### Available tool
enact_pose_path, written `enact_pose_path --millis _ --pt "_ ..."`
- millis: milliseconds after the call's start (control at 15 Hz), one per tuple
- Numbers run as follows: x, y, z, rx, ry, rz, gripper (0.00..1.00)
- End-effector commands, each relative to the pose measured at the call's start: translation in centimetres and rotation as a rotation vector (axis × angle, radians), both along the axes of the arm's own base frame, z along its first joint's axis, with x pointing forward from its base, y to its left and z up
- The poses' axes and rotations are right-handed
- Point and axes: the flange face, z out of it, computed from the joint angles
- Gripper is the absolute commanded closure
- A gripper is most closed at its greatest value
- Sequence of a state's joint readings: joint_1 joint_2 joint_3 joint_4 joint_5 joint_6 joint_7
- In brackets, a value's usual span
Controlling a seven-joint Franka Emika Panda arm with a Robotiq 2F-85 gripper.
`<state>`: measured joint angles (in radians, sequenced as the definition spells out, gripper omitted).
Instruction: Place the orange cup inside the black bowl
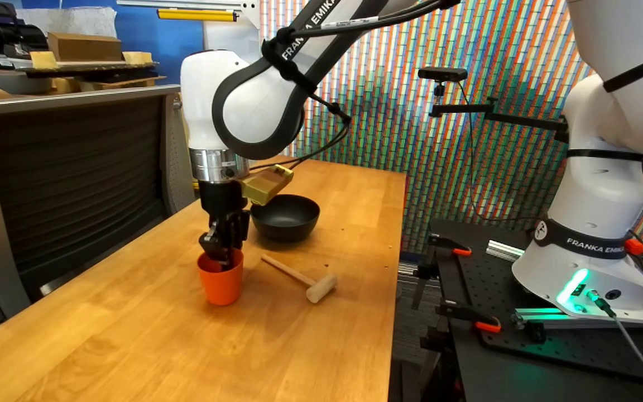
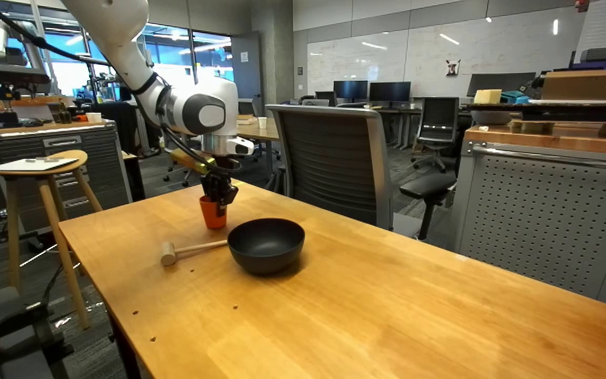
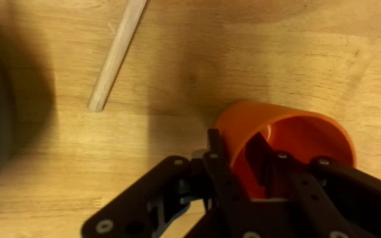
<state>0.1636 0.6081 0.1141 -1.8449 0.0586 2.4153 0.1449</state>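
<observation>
While orange cup (image 1: 221, 283) holds one finger (image 3: 258, 150); hand (image 3: 235, 140) narrow astride wall, clamping unclear; black bowl (image 2: 266, 247) nearby.

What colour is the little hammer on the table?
The hammer is pale tan, like plain wood; it shows best in an exterior view.

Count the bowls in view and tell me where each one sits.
2: the black bowl on the wooden table, and what looks like a grey bowl on the grey cart, partly under a dark board. Others may be hidden.
</observation>
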Motion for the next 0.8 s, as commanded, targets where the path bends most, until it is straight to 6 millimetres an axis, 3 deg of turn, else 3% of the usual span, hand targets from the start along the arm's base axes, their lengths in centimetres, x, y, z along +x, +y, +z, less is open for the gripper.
enact_pose_path --millis 0,200,733 --pt "0.5 -0.4 -0.2 0.046 0.02 -0.016 0.91" --pt "-0.3 -1.6 0.4 0.042 0.014 -0.059 0.94" --pt "-6.2 -8.5 10.0 -0.017 -0.165 -0.254 0.98"
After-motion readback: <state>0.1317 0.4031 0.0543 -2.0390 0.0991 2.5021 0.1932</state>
